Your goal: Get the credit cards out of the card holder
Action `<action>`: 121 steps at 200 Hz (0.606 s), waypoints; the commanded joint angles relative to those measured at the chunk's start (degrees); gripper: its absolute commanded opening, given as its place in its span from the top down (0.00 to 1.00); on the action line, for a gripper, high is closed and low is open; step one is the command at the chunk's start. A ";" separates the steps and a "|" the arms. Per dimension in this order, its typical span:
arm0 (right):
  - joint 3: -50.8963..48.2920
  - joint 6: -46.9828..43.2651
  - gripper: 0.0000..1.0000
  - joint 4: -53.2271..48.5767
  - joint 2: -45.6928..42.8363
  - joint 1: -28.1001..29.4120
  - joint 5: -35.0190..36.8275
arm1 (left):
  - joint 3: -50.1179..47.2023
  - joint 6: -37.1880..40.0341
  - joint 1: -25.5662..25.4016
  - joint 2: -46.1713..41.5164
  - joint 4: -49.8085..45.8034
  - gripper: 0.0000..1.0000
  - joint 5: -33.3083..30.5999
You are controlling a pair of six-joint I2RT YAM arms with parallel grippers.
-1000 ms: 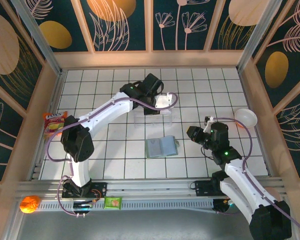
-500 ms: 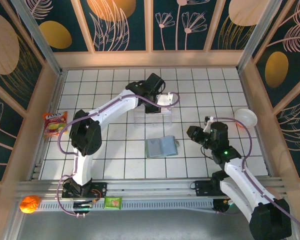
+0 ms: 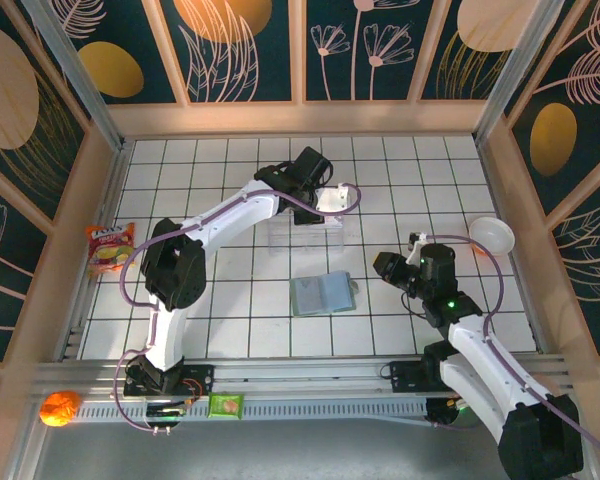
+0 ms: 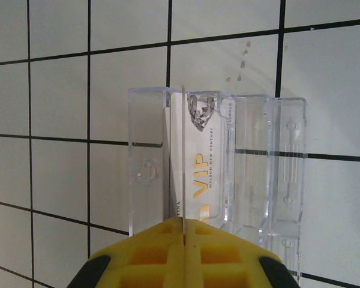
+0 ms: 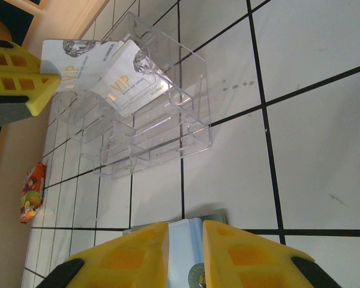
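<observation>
Two credit cards at rack; left fingers pinch one.

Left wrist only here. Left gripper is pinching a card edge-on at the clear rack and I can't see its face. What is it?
Observer: From the right wrist view, the card in the left gripper is a white plastic VIP card. It matches the second white VIP card leaning in the clear acrylic slotted rack.
Operator: Where's the wallet?
Observer: The grey-green folding wallet lies open on the white tiled table. It is nearer the arm bases than the rack and apart from it.
Operator: Right gripper?
Observer: The right gripper is above the table, off to the right of the wallet, with its fingers narrowly apart. It grips nothing.
</observation>
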 commanded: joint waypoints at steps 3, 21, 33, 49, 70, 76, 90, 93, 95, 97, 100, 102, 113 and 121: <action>-0.05 0.52 0.78 1.37 0.26 -0.61 0.18 | -1.13 -0.35 0.08 0.75 0.85 1.00 -0.09; -0.05 0.54 0.78 1.53 0.32 -0.65 0.17 | -1.14 -0.56 0.05 1.02 0.60 1.00 0.11; 0.09 0.31 0.77 1.51 0.31 -0.75 0.17 | -1.09 -0.72 0.03 1.28 0.34 1.00 0.14; 0.13 0.32 0.78 1.38 0.41 -0.68 0.09 | -0.98 -1.17 0.07 1.64 0.28 1.00 0.00; -0.01 0.37 0.78 1.47 0.32 -0.69 0.02 | -0.89 -1.37 0.07 2.18 0.24 1.00 -0.82; -0.08 0.35 0.78 1.48 0.34 -0.75 -0.09 | -0.89 -1.53 0.03 2.21 0.48 1.00 -0.90; -0.09 0.30 0.78 1.37 0.27 -0.76 -0.09 | -0.72 -1.63 0.01 2.37 0.31 1.00 -0.83; -0.09 0.36 0.78 1.37 0.30 -0.80 -0.09 | -0.76 -1.67 0.02 2.38 0.33 1.00 -0.85; -0.10 0.37 0.78 1.37 0.29 -0.77 -0.09 | -0.79 -1.70 -0.02 2.30 0.40 1.00 -0.89; -0.10 0.37 0.78 1.42 0.33 -0.81 -0.09 | -0.82 -1.69 -0.03 2.23 0.55 1.00 -0.87; -0.10 0.33 0.78 1.39 0.34 -0.83 -0.09 | -0.93 -1.73 0.02 2.25 0.70 1.00 -0.83; -0.08 0.36 0.78 1.38 0.34 -0.84 -0.09 | -0.97 -1.76 0.01 2.22 0.75 1.00 -0.93; -0.14 0.34 0.78 1.51 0.34 -0.90 -0.09 | -1.24 -1.65 -0.01 2.13 1.11 1.00 -1.09; -0.14 0.36 0.78 1.52 0.34 -0.85 -0.09 | -1.50 -1.74 -0.09 2.02 1.33 1.00 -1.20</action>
